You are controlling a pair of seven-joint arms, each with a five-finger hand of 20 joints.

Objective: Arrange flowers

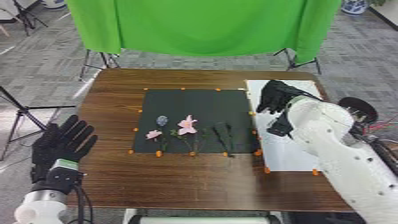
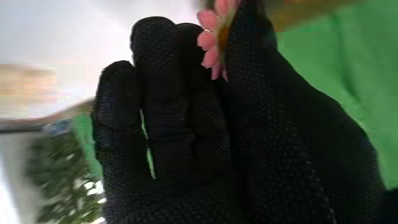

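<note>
A robot's black-gloved right hand (image 1: 277, 95) pinches a pink-petalled flower (image 2: 209, 41) between thumb and fingers above a white rectangular sheet (image 1: 289, 160) on a brown wooden table (image 1: 191, 182). The bloom appears to be in transfer, its destination unclear; the next move calls for a gentle lowering and release. A large pink blossom (image 1: 187, 126), a bluish flower spike (image 1: 162, 120) and a small pink flower (image 1: 154, 134) lie on a dark rectangular mat (image 1: 195, 100). The black-gloved left hand (image 1: 59, 145) is spread beside the table.
</note>
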